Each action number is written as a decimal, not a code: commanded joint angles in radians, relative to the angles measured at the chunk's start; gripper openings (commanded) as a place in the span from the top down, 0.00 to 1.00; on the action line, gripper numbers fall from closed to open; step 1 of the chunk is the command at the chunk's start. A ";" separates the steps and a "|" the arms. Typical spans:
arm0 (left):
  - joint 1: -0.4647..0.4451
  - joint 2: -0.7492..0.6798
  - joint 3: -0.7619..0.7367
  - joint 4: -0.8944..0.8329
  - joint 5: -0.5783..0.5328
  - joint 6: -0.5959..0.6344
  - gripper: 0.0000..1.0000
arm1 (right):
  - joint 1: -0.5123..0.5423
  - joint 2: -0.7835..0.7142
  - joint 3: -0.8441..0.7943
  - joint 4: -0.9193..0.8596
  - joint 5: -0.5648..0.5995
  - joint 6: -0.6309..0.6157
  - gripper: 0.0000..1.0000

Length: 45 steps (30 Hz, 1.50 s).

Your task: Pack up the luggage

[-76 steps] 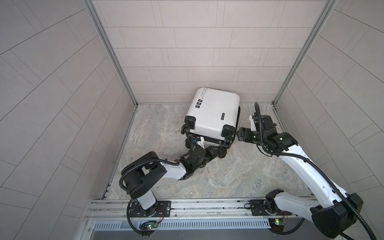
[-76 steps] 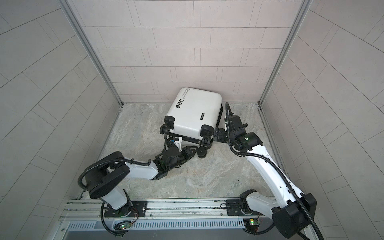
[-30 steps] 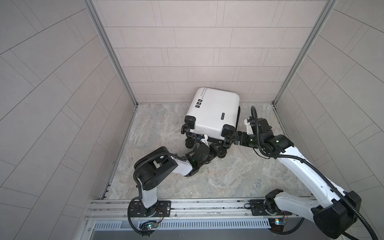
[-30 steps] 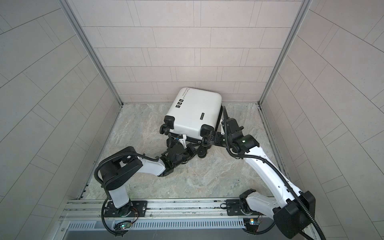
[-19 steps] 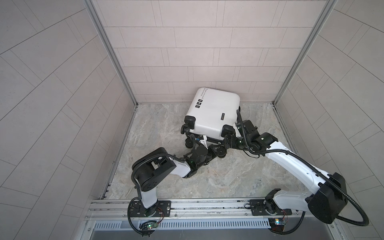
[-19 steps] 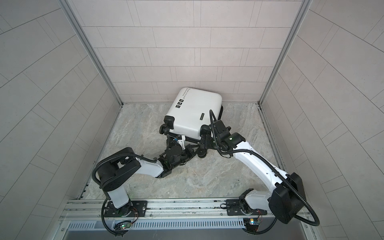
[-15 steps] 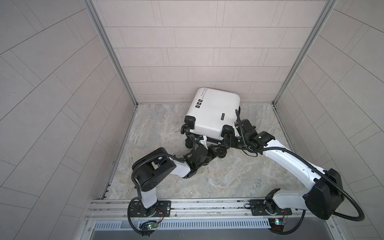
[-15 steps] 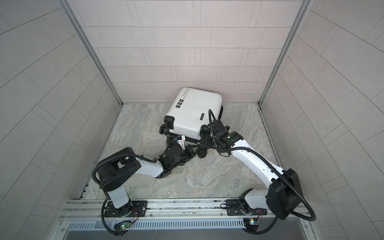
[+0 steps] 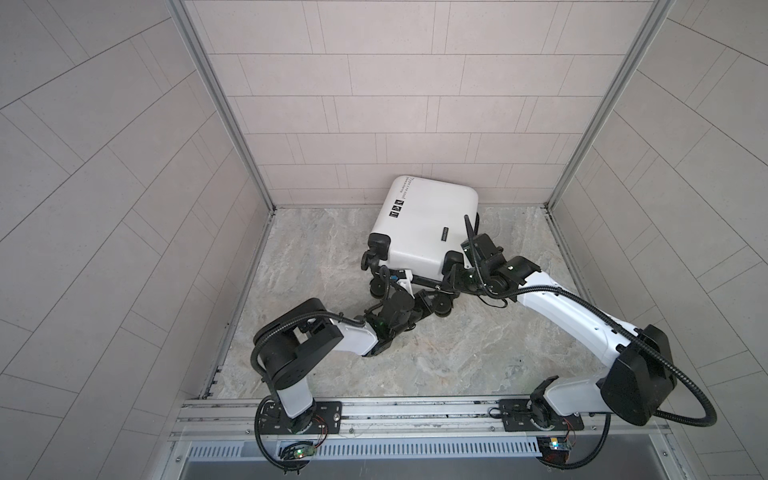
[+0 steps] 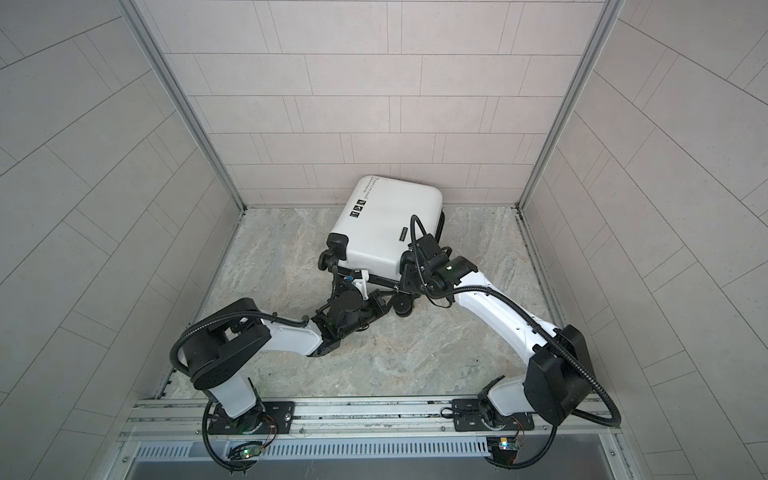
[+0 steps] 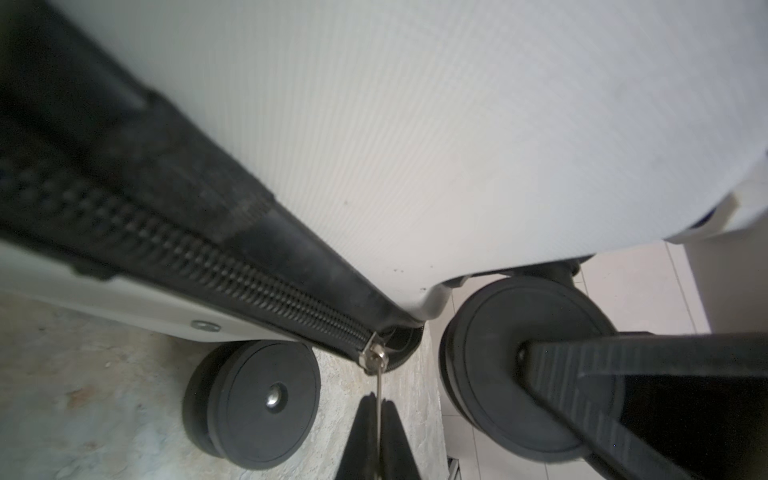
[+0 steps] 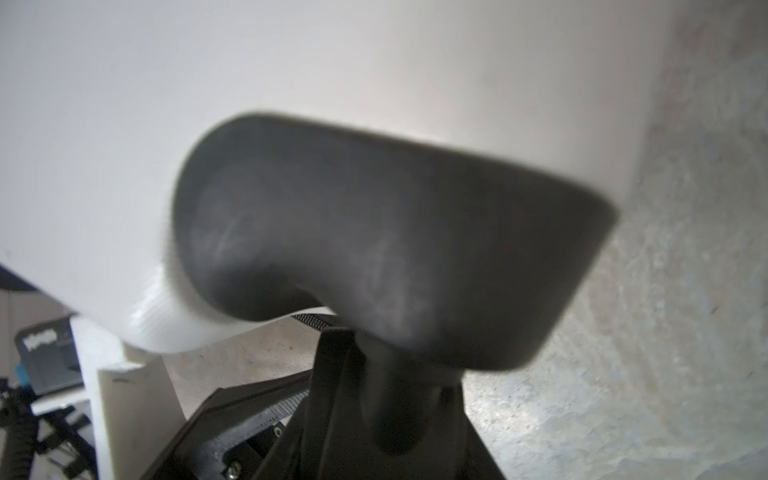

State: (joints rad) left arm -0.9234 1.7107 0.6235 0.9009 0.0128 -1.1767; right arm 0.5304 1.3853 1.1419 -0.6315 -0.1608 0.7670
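Right gripper [image 9: 456, 277] newly against luggage [image 9: 419, 226].

Luggage [image 9: 424, 224] shell white finely ribbed hard plastic, wheel [image 11: 266, 399] matt black, zip pull [image 11: 374, 358] shiny metal, counter [image 9: 457, 353] mottled stone-look

A: Any lettering on the luggage [image 9: 424, 224]?

B: One black script line [image 9: 409, 188] along the white shell's edge, near a far corner. It shows in both top views but is too small to read.

A: Stickers?

B: Three small black square stickers [image 9: 395, 208] sit in a row just beside the script. Each carries a white mark, meaning not legible.

A: Anything else?

B: A narrow black label strip [image 9: 444, 234] on the shell, nearer the wheels, has unreadable print. In the right wrist view a dark grey box [image 12: 50, 361] bears white lettering [image 12: 41, 338], blurred, with no word made out.
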 commanded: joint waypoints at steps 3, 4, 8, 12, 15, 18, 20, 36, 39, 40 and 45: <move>-0.021 -0.061 0.009 -0.150 -0.008 0.129 1.00 | 0.006 -0.029 0.039 0.009 -0.018 -0.084 0.80; -0.025 -0.062 0.013 -0.161 -0.007 0.144 1.00 | 0.007 -0.029 0.047 0.009 -0.027 -0.083 0.83; -0.046 -0.076 0.026 -0.221 -0.020 0.222 1.00 | 0.015 -0.021 0.090 0.004 -0.058 -0.080 0.92; -0.092 -0.114 0.023 -0.221 -0.090 0.304 1.00 | 0.037 0.001 0.132 -0.002 -0.074 -0.069 0.99; -0.127 -0.131 0.031 -0.177 -0.134 0.362 1.00 | 0.061 0.017 0.153 0.004 -0.075 -0.055 1.00; -0.154 -0.123 0.047 -0.115 -0.153 0.412 1.00 | 0.079 0.028 0.180 0.004 -0.075 -0.043 1.00; -0.171 -0.107 0.048 -0.051 -0.165 0.435 1.00 | 0.088 0.032 0.200 0.006 -0.074 -0.035 1.00; -0.259 0.077 0.128 0.327 -0.128 0.491 1.00 | 0.109 0.067 0.233 0.058 -0.086 0.014 1.00; -0.273 0.106 0.153 0.377 -0.104 0.478 1.00 | 0.109 0.073 0.233 0.059 -0.084 0.013 1.00; -0.277 0.115 0.159 0.393 -0.103 0.472 1.00 | 0.109 0.075 0.235 0.059 -0.084 0.012 1.00; -0.283 0.150 0.187 0.416 -0.096 0.457 1.00 | 0.110 0.077 0.243 0.056 -0.081 0.012 1.00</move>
State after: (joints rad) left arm -1.1244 1.8782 0.7204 1.0683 -0.2852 -0.7357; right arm 0.5995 1.4487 1.3270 -0.8154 -0.1688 0.8215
